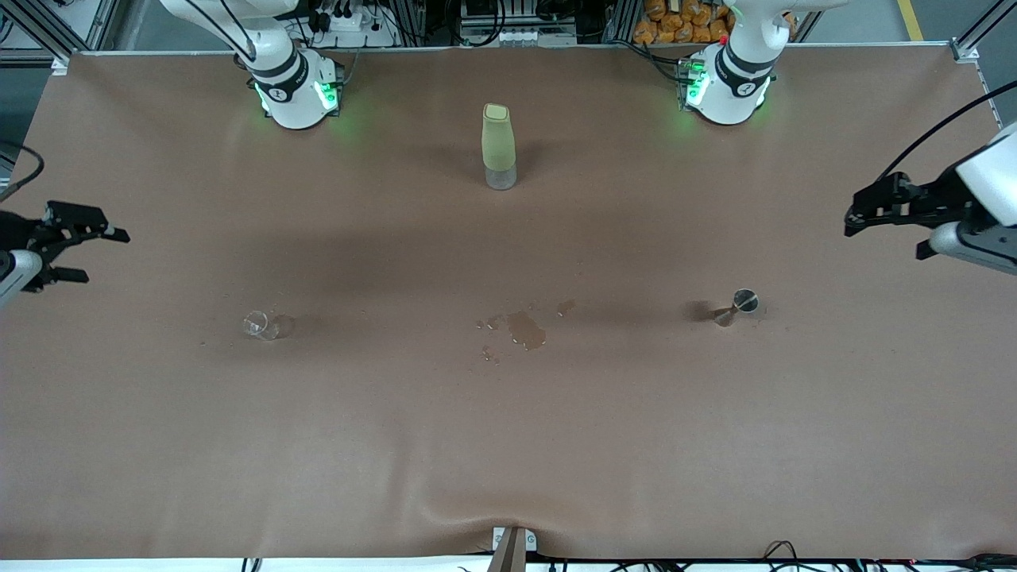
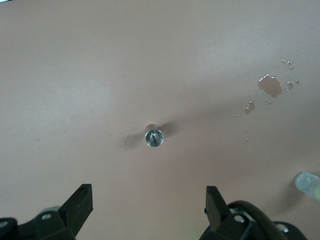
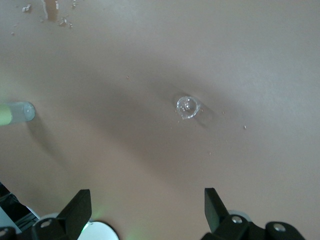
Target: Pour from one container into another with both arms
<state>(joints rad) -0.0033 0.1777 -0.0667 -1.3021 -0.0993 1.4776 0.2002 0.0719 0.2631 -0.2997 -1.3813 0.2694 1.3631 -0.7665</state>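
**Both grippers high and open, containers standing apart**

So, the left gripper (image 1: pixel 862 214) hangs up in the air over the left arm's end of the table (image 1: pixel 508 445), fingers spread wide with nothing between them. The right gripper (image 1: pixel 75 254) does the same over the right arm's end, likewise spread and holding nothing.

Working outward: the metal jigger (image 1: pixel 739 307) stands upright below the left gripper, and in the left wrist view it sits at about 12 o'clock from the fingertips (image 2: pixel 154 136). The small glass (image 1: pixel 264 325) stands toward the right arm's end, near 12 o'clock from the right gripper's tips in its wrist view (image 3: pixel 187 107). Between the two, well apart from each, a wet spill (image 1: pixel 524 328) marks the cloth. From that spill the tall green bottle (image 1: pixel 499 145) stands at 12 o'clock, farther from the front camera, upright with its cap on.

Where the job stands I can't say for sure. The spill suggests liquid got loose, yet both vessels standing alone with the arms drawn back fits a pour already finished as well as one yet to come. Whether glass or jigger holds liquid, I can't make out.
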